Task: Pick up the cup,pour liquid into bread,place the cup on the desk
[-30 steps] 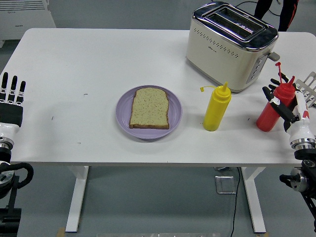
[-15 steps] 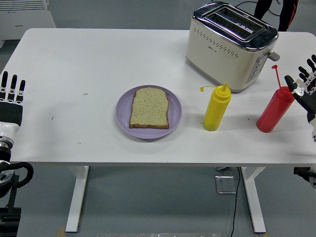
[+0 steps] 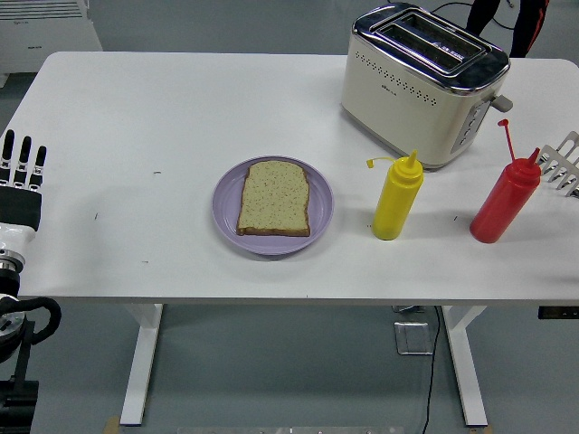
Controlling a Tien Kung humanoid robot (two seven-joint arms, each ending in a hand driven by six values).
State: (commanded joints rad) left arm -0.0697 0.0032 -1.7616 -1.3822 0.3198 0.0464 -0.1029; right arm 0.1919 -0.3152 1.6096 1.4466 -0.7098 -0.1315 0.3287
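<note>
Standing unlabelled: red bottle (image 3: 504, 202), yellow bottle (image 3: 396, 201).

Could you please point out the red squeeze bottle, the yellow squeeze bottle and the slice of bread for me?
Red squeeze bottle (image 3: 503, 205), head view, middle of its body.
Yellow squeeze bottle (image 3: 396, 201), head view, middle of its body.
Slice of bread (image 3: 275, 197), head view, centre of its top face.

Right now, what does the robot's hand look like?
Only the left hand shows, at the table's left edge. Its fingers are black with small white patches, the palm is black, and the wrist below is a white cuff with a silver ring.
</note>
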